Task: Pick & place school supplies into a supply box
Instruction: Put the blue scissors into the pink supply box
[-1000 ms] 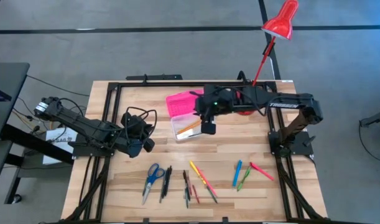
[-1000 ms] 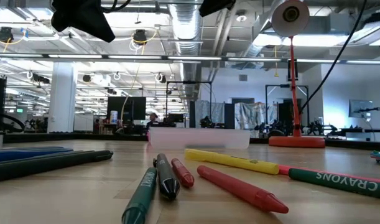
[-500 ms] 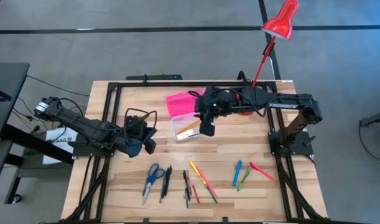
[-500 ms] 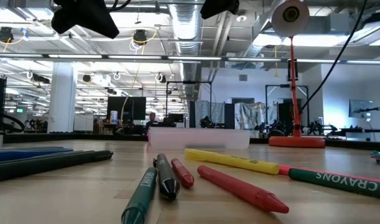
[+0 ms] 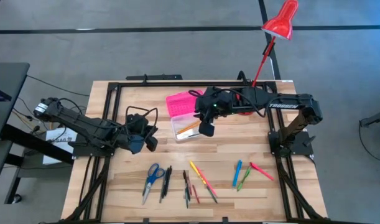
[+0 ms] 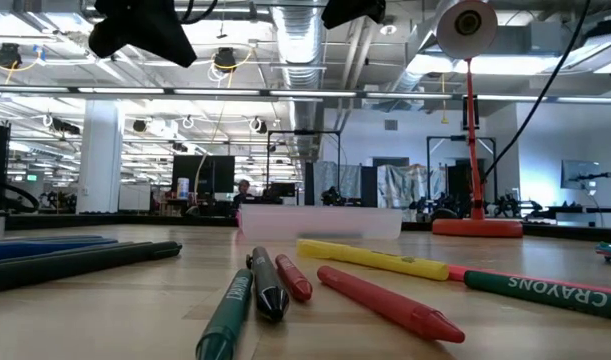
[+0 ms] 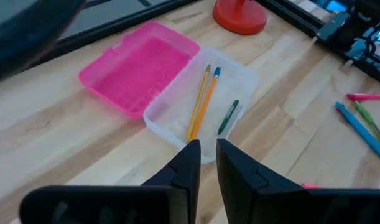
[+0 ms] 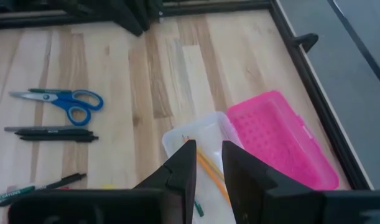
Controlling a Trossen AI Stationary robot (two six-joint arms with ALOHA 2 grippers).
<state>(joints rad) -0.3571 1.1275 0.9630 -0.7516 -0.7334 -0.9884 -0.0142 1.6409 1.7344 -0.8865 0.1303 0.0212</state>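
The supply box stands open at the table's middle, its clear base [image 5: 185, 127] beside the pink lid [image 5: 179, 102], which lies flat. Two orange pencils [image 7: 201, 106] and a green pen [image 7: 227, 116] lie in the base. The other school supplies lie in a row near the front edge: blue scissors [image 5: 153, 176], black pens [image 5: 166, 182], crayons [image 5: 202, 180] and markers [image 5: 245, 173]. My right gripper [image 5: 206, 129] hangs above the base's right end, open by a narrow gap [image 8: 208, 149] and empty. My left gripper [image 5: 146, 142] hovers to the box's left, open a little [image 7: 207, 148] and empty.
A red desk lamp stands with its base [image 5: 242, 111] just right of the box, its head [image 5: 283, 18] beyond the far edge. A black frame [image 5: 152, 79] runs along the table's far and side edges. Bare wood lies between the box and the row.
Both grippers have kept their places and rolled slightly about their own pointing lines. Nothing on the table has moved.
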